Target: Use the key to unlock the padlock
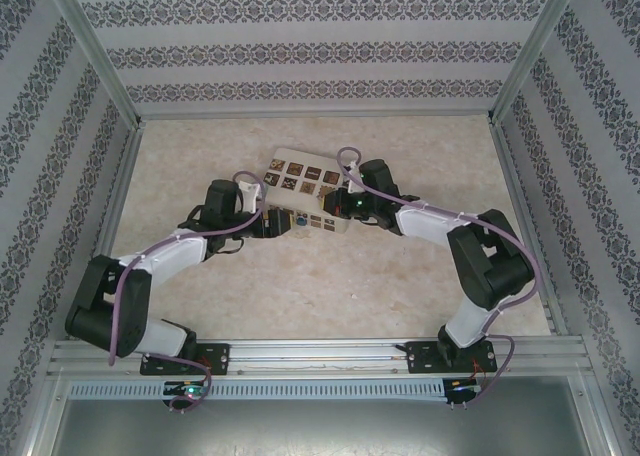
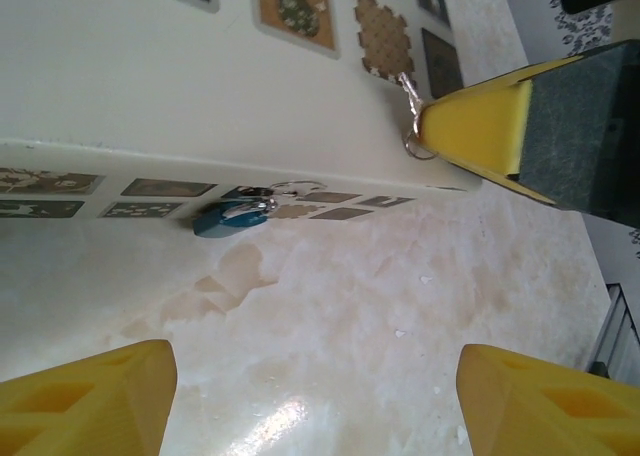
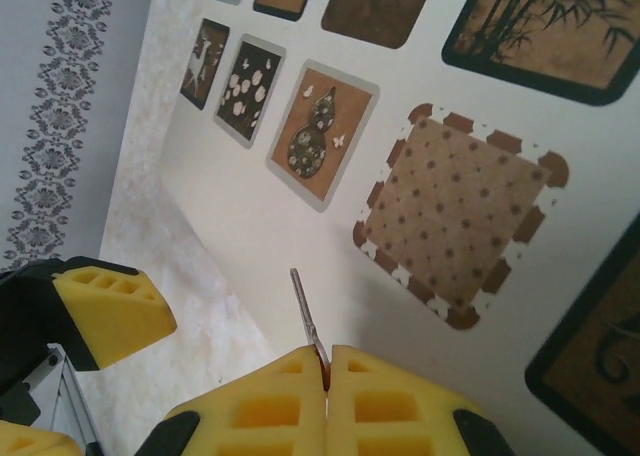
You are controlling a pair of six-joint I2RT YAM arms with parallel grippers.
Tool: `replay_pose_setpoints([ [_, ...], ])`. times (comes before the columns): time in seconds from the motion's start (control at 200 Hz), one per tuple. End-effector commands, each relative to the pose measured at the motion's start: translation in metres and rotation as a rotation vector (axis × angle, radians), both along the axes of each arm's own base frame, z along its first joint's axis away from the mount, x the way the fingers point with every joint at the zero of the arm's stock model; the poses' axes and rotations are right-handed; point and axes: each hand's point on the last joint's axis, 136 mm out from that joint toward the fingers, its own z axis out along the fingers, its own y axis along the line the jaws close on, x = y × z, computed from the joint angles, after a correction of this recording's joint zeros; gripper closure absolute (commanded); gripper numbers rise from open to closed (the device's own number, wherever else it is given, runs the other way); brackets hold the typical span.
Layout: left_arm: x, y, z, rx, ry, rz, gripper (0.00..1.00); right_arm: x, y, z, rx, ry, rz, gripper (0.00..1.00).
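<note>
The small blue padlock (image 2: 228, 217) hangs on the front side of the cream box (image 2: 150, 86), its silver shackle through a hasp; from above the padlock (image 1: 299, 219) is a blue dot at the box's near edge. My left gripper (image 2: 315, 406) is open, low over the table and short of the padlock, nothing between its yellow fingers (image 2: 85, 401). My right gripper (image 3: 327, 361) is shut on the thin silver key (image 3: 305, 311), whose blade points out over the box top. The right gripper (image 2: 480, 126) hovers at the box's right corner, a small key ring (image 2: 412, 144) dangling from it.
The box (image 1: 300, 191), with its dark square pictures, lies mid-table between both arms. Pale marbled tabletop (image 1: 330, 296) stretches in front of it. Patterned walls (image 1: 300, 51) and metal frame rails (image 1: 320, 354) enclose the work area.
</note>
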Motion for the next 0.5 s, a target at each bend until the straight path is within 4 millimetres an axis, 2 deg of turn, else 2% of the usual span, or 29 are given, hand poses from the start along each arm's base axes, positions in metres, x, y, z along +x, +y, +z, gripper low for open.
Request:
replay_pose_setpoints([
  [0.0, 0.011, -0.011, 0.01, -0.007, -0.079, -0.055, 0.27, 0.013, 0.002, 0.006, -0.001, -0.022, -0.011, 1.0],
  [0.155, 0.011, -0.011, -0.001, 0.022, -0.065, -0.07, 0.28, 0.015, 0.003, 0.002, -0.011, -0.012, -0.007, 1.0],
  [0.495, 0.017, -0.015, -0.011, 0.001, -0.059, -0.072, 0.29, 0.023, 0.011, 0.009, 0.002, -0.028, 0.018, 1.0],
])
